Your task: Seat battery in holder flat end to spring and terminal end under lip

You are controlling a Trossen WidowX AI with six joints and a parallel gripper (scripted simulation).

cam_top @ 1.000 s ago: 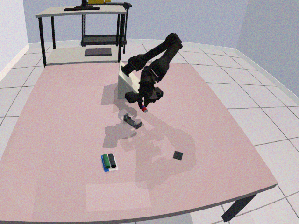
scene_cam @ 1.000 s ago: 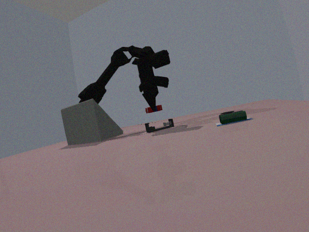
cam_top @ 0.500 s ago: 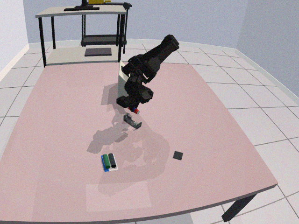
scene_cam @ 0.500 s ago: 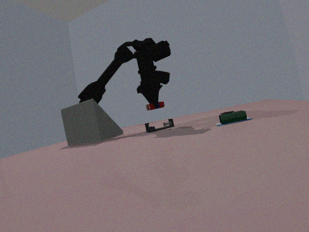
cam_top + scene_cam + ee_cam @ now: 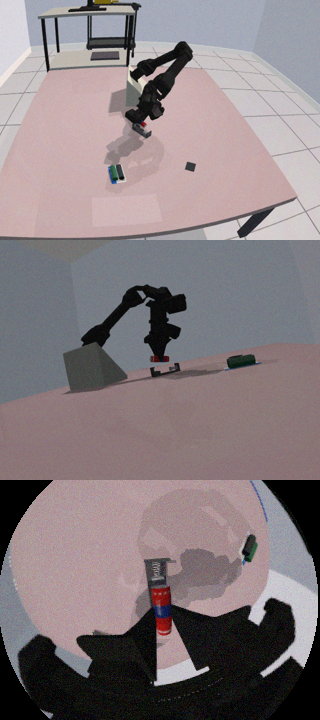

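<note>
One red-and-blue battery (image 5: pixel 143 124) (image 5: pixel 158 359) (image 5: pixel 162 611) is being gripped between the jaws (image 5: pixel 139 121) (image 5: pixel 160 357), and it is hanging level above the dark holder (image 5: pixel 141 130) (image 5: pixel 166 372) (image 5: pixel 148 575), which is resting on the counter (image 5: pixel 206 144) (image 5: pixel 160 420) (image 5: pixel 70 555).

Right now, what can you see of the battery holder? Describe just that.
The battery holder is a narrow, dark grey tray, plastic by its look, with an upright wall at each end and low, open sides. A pale metal coil spring stands inside one end. It sits upright on the pink table, empty, below the red and blue battery in the gripper. In the exterior view a gap separates them; only the table visibly touches it.
</note>
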